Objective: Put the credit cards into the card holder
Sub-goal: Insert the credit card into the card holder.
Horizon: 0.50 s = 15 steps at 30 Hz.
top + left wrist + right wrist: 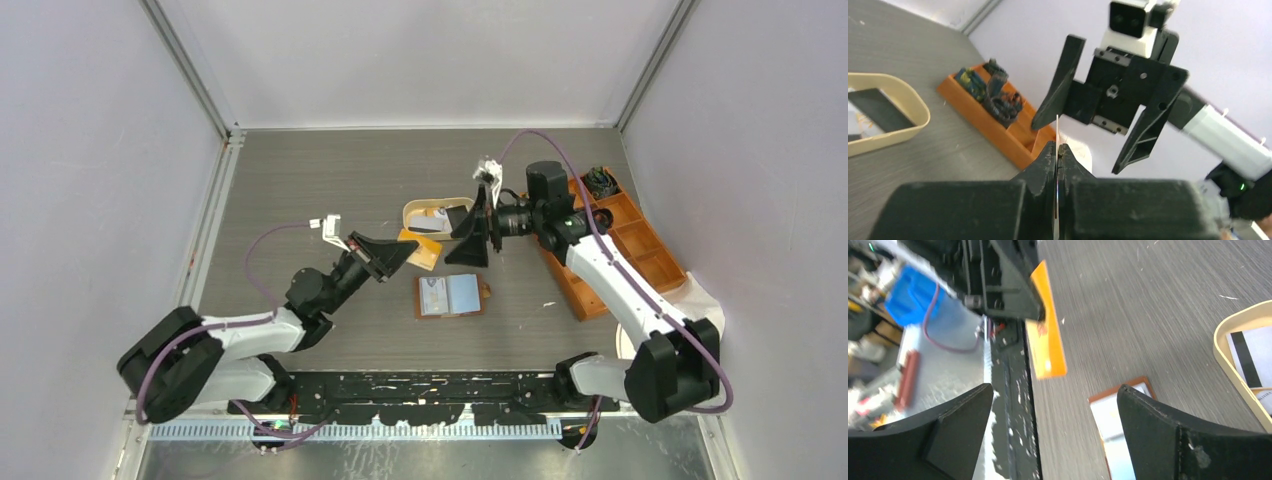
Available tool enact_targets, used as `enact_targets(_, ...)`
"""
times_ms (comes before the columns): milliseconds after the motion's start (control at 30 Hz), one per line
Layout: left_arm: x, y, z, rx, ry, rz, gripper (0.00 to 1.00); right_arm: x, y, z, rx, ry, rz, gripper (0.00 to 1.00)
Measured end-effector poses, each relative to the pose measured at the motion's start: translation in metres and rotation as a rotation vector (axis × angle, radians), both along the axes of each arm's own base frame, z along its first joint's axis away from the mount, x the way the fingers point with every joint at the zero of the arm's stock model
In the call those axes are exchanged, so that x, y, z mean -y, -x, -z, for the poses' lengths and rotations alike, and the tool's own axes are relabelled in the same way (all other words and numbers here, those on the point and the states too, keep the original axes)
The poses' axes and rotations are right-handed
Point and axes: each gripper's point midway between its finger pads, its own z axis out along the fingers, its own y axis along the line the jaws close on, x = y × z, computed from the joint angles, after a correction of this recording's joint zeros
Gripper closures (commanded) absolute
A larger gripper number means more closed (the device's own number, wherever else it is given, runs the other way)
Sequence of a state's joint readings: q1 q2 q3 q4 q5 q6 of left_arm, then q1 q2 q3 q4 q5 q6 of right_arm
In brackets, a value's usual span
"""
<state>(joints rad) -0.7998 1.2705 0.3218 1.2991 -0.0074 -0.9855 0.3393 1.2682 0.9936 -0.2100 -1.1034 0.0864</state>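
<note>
The left end effector is clenched on an orange credit card, held above the desk. The right end effector is released, jaws spread, just right of the card. The card holder lies open on the desk, nearer than both.

The worktop is covered in a grey, wood-grained surface. It is enclosed on three sides by plain pale lilac walls, joined at the back corners by metal rails. A ribbed metal strip is seen along the near edge. The scene is evenly lit.
</note>
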Motion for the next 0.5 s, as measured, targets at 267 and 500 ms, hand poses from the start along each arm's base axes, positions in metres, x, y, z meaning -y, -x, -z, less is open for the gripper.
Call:
enact_targets(267, 0.004, 0.057, 0.036, 0.13, -0.418, 0.295, 1.0, 0.01, 0.062, 0.022, 0.267, 0.053, -0.262, 0.02)
enact_targets(500, -0.003, 0.089, 0.027, 0.257, -0.549, 0.428, 1.0, -0.008, 0.091, 0.044, 0.28, 0.088, -0.397, 0.19)
